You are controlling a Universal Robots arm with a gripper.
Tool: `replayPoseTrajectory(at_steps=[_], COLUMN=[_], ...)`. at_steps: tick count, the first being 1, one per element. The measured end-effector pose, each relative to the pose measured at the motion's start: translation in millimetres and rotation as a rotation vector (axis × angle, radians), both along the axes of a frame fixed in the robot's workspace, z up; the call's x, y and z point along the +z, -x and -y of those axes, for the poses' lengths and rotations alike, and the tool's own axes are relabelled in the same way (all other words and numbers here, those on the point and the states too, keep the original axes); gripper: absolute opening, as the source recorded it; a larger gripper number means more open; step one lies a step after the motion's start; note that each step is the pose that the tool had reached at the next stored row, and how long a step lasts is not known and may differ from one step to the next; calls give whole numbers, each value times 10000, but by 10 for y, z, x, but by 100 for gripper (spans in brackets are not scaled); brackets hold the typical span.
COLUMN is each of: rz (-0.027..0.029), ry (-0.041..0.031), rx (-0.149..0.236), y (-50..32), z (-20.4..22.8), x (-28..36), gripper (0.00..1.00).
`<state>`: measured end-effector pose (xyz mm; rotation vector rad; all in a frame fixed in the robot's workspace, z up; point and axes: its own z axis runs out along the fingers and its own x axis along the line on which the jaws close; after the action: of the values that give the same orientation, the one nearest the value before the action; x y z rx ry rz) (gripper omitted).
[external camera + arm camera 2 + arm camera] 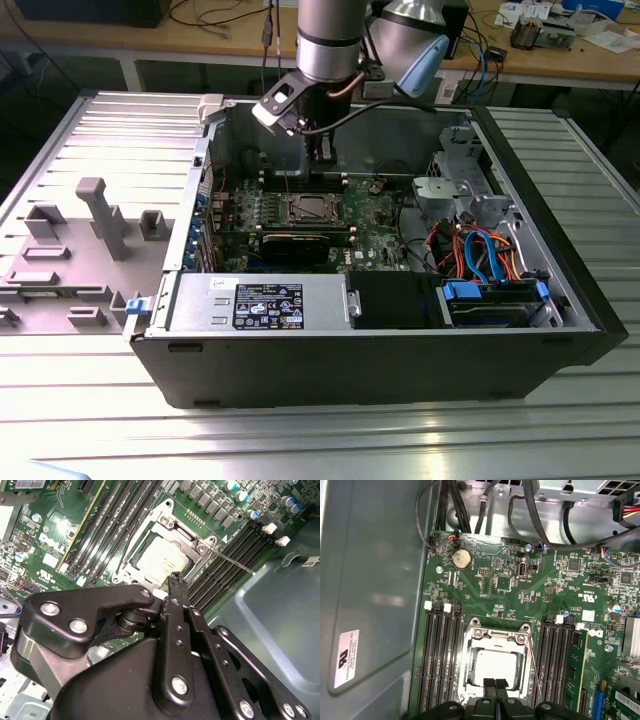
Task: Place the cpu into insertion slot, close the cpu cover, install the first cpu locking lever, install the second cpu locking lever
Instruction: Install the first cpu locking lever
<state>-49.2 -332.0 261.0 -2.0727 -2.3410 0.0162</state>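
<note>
Gripper (495, 684) sits low over the board. The 2 fingers (489, 685) are pressed together with nothing between them — closed, empty. The tips are above the cpu cover (496, 639). Hovering clear of it, not touching.

The cpu (495, 669) is in the insertion slot (479, 653), its pale face showing through the cover's window. The cover looks flat down over it, so I'd call 2 steps done.

1 thin locking lever (534, 672) runs beside the socket, slanting towards the memory slots (560, 650). In the second wrist view it crosses above those slots, so I judge it unlatched. I can't make out the other lever.

Further out are the green motherboard (505, 582) and the case wall (370, 580). In the exterior view the arm (330, 40) stands vertical over the open case (380, 355).

Risks:
- The lever is springy wire and closed tips give narrow contact — it could slip off and snap up, or skid into the memory slots.
- Pressing off-centre on the cover could rock it and load the cpu unevenly.
- If the chip isn't fully seated, forcing the lever would bend socket pins.
</note>
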Motion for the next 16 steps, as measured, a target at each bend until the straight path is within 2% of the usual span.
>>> replayPoseTrajectory(at_steps=[5,16], rz=[2,3], ry=[-1,-2], rx=[-2,1], y=[0,0], z=[0,0], x=[41,69], gripper=[11,11])
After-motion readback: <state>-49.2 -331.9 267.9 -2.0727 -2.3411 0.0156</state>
